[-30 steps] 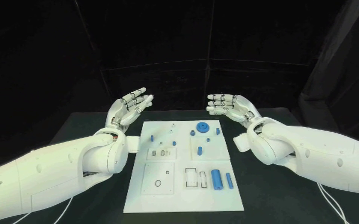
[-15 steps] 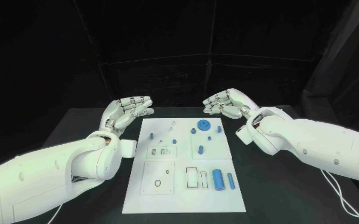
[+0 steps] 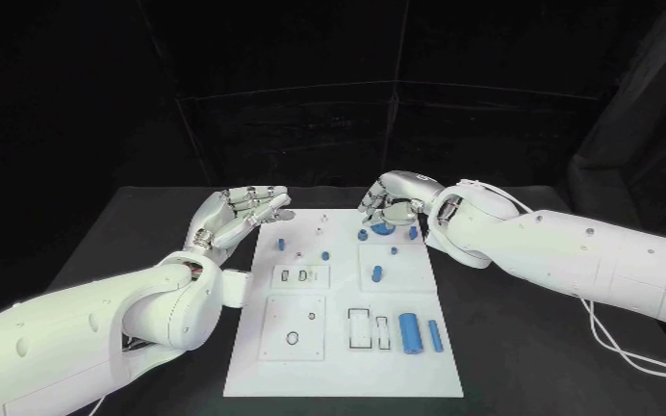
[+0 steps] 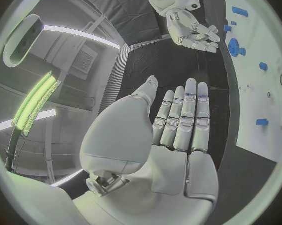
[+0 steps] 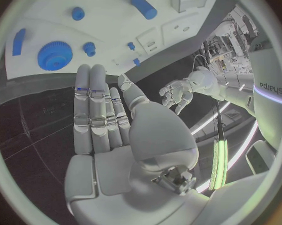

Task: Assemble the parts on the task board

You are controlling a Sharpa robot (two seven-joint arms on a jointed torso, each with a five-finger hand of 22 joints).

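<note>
White rectangular task board (image 3: 340, 339) lies flat in the middle of the black table (image 3: 527, 339), long side running away from the robot.

Small blue parts sit on the board. A round blue toothed gear (image 3: 382, 227) is at the far end, partly behind the right hand in the head view and seen whole in the right wrist view. Near it are a short blue bar (image 3: 412, 233) and several small blue pegs (image 3: 325, 255). One blue cylinder (image 3: 374, 272) is mid-board. At the near right are a thick blue cylinder (image 3: 410, 330) and, just beside it, a thin blue rod (image 3: 434, 335). Empty outlined slots lie left of these.

Left hand (image 3: 247, 209): above the table at the board's far left corner, fingers extended and close side by side, thumb apart, holding nothing.

Right hand (image 3: 393, 196): over the board's far end, above the gear, palm down, fingers straight and side by side, empty. Whether it touches the gear cannot be told.
</note>
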